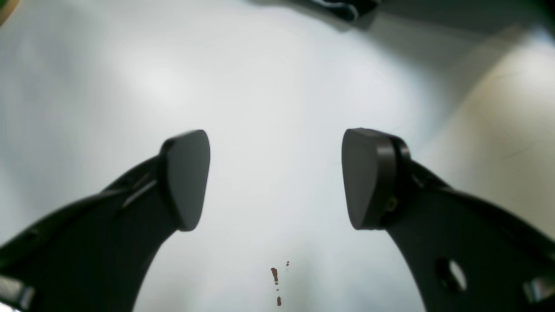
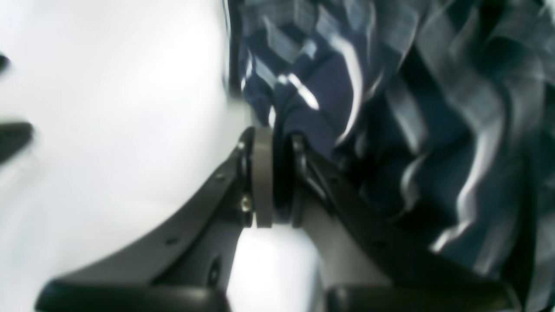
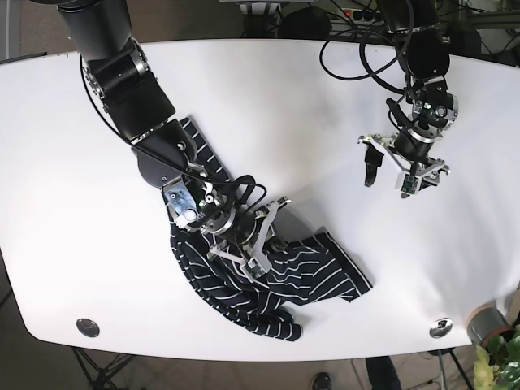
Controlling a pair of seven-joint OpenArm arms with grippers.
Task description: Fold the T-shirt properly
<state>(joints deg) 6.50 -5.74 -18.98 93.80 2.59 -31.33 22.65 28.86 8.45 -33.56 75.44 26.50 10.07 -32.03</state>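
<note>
In the lower middle of the base view, the striped T-shirt [image 3: 268,280] lies bunched on the white bench [image 3: 276,106]. The right tool [image 3: 258,236] pinches its cloth tight. At upper right, the left tool [image 3: 400,166] hangs wide open, holding nothing.

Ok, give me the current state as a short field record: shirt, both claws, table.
shirt: navy T-shirt with white stripes, crumpled in a heap near the front edge, not flat, no neat fold visible
right claw: shut on a bunch of the shirt fabric near the heap's middle
left claw: open, holding nothing, above bare table, well away from the shirt
table: white; small reddish specks show beneath the left claw
fold progress: not started, as far as the heap shows
</note>
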